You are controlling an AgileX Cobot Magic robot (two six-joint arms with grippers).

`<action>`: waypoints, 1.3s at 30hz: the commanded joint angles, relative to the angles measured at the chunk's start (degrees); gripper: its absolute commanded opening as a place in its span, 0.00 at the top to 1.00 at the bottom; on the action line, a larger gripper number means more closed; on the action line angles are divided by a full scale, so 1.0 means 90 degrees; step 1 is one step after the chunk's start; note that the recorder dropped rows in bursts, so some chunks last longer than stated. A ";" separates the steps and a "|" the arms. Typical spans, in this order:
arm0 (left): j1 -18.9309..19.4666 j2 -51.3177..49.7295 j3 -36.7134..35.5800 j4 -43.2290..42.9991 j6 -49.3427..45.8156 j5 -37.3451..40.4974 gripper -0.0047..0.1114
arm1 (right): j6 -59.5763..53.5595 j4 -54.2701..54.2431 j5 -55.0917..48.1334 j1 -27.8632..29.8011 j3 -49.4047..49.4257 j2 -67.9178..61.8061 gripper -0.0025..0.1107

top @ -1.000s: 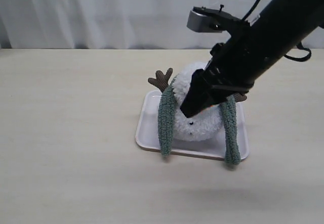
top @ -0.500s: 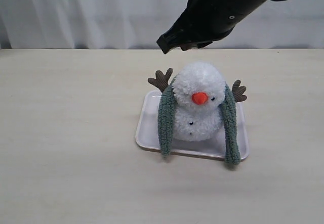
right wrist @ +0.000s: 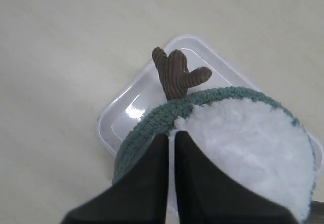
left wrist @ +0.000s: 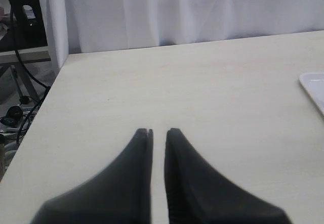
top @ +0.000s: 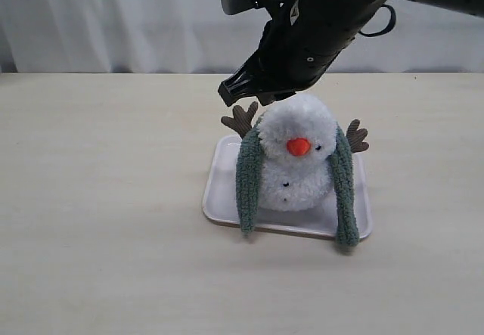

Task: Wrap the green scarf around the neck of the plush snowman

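Observation:
The plush snowman point(top: 296, 165) sits upright on a pale tray point(top: 219, 195), its orange nose facing the camera. The green scarf point(top: 248, 180) runs behind its head, and both ends hang down its sides past the tray's front rim; the other end point(top: 345, 191) is on the right. My right gripper point(top: 240, 93) hovers just above and left of the head, shut and holding nothing. In the right wrist view its tips point(right wrist: 171, 134) are over the scarf point(right wrist: 147, 128) where it meets the white fluff point(right wrist: 248, 143). My left gripper point(left wrist: 158, 131) is shut and empty over bare table.
A brown twig arm point(top: 242, 118) sticks up at the snowman's left, another point(top: 356, 135) at its right. A corner of the tray point(left wrist: 314, 85) shows in the left wrist view. The table's edge, a white curtain and cables lie beyond the left gripper.
The right arm rose from in front of the snowman's face to well above it, then came down to the upper left of the head. Snowman and scarf have not moved.

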State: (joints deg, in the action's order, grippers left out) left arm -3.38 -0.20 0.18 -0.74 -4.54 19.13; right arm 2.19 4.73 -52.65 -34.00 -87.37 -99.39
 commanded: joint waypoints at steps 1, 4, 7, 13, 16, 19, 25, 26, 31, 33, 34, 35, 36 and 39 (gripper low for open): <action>0.0023 0.0022 -0.0020 0.0017 -0.0006 -0.0066 0.87 | 0.0139 -0.0001 0.0167 -0.0012 -0.0030 -0.0136 0.94; 0.0023 0.0022 -0.0020 0.0017 -0.0006 -0.0066 0.87 | 0.0172 0.0139 0.0376 -0.0012 -0.0030 -0.0274 0.94; 0.0023 0.0022 -0.0020 0.0017 -0.0006 -0.0066 0.87 | 0.0220 0.0454 0.0560 -0.0012 -0.0030 -0.0407 0.94; 0.0023 0.0022 -0.0020 0.0017 -0.0006 -0.0066 0.87 | 0.0854 0.1230 0.0053 0.0016 -0.0607 -0.0958 0.94; 0.0023 0.0022 -0.0020 0.0017 -0.0006 -0.0066 0.87 | 0.0854 0.0937 -0.0807 0.0134 -0.1548 -0.1326 0.94; 0.0023 0.0022 -0.0020 0.0017 -0.0006 -0.0066 0.87 | 0.0832 0.0501 -0.1827 0.0222 -0.2479 -0.1726 0.94; 0.0023 0.0022 -0.0020 0.0017 -0.0006 -0.0066 0.87 | 0.0689 -0.0116 -0.1923 0.0206 -0.3244 -0.2310 0.94; 0.0023 0.0022 -0.0020 0.0017 -0.0006 -0.0066 0.87 | 0.0673 -0.0175 -0.1923 0.0206 -0.3244 -0.2364 0.94; 0.0023 0.0022 -0.0020 0.0017 -0.0006 -0.0066 0.87 | 0.0910 0.0490 -0.1923 0.0206 -0.3157 -0.2521 0.94; 0.0023 0.0022 -0.0020 0.0017 -0.0006 -0.0066 0.87 | 0.1119 0.0777 -0.1923 0.0206 -0.3140 -0.2521 0.94; 0.0023 0.0022 -0.0020 0.0017 -0.0006 -0.0066 0.87 | 0.1180 0.0817 -0.1923 0.0206 -0.3140 -0.2493 0.94; 0.0023 0.0022 -0.0020 0.0017 -0.0006 -0.0066 0.87 | 0.1180 0.0805 -0.1923 0.0206 -0.3140 -0.2491 0.94; 0.0023 0.0022 -0.0020 0.0017 -0.0006 -0.0066 0.87 | 0.1180 0.0742 -0.1923 0.0206 -0.3140 -0.2460 0.94; 0.0023 0.0022 -0.0020 0.0017 -0.0006 -0.0066 0.87 | 0.1180 0.0454 -0.1923 0.0206 -0.3063 -0.2460 0.94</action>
State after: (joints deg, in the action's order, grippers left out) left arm -3.38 -0.20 0.18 -0.74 -4.54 19.15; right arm 12.50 10.27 -69.51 -32.21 -115.55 -122.15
